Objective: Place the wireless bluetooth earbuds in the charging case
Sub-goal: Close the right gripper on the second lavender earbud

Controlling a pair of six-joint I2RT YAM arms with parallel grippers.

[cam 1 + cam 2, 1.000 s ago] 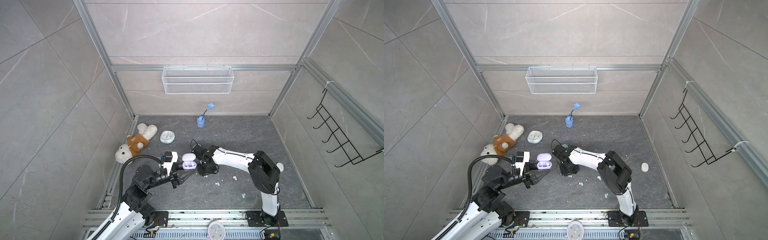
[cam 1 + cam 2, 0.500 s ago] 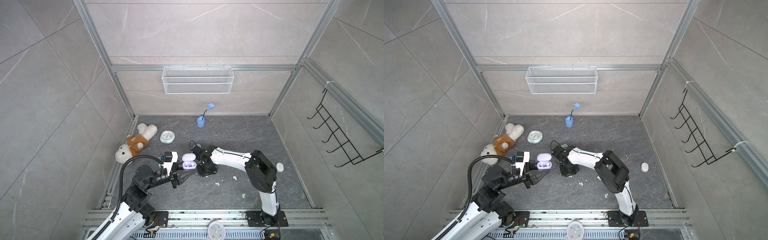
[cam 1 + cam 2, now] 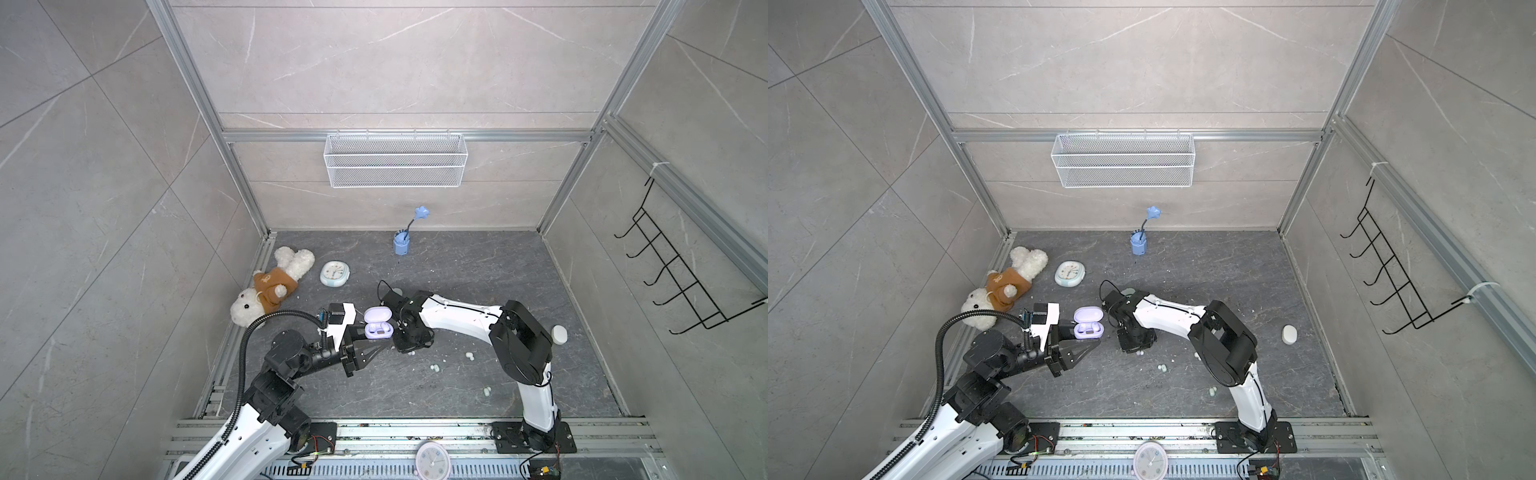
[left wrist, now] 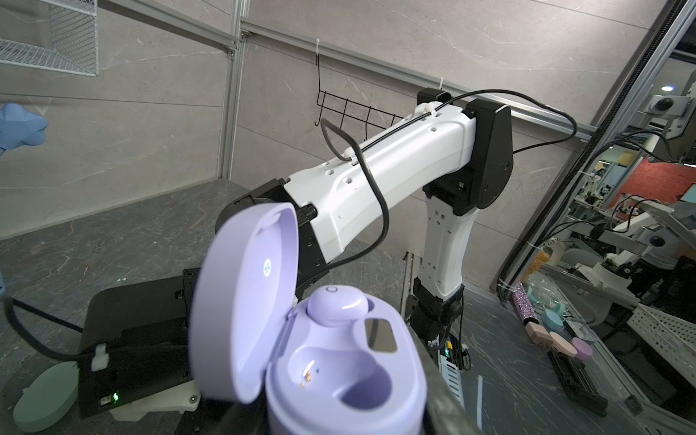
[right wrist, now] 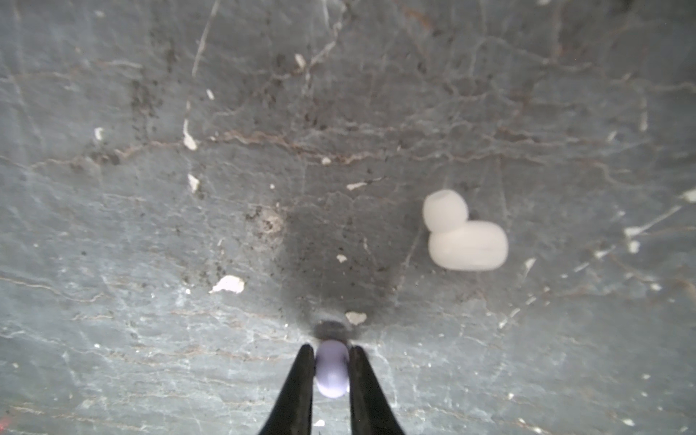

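My left gripper is shut on the lavender charging case, holding it above the floor with its lid open. In the left wrist view the case has one lavender earbud seated in it and one empty socket beside it. My right gripper points down at the floor, shut on a second lavender earbud. A white earbud lies on the floor close by. In a top view, other earbuds lie scattered to the right of the right gripper.
A white case lies at the right. A mint case lies under the right arm. A teddy, a small clock and a blue cup stand further back. White crumbs dot the floor.
The right gripper's jaws have closed in on the lavender earbud on the floor. The left arm and the case have stayed put.
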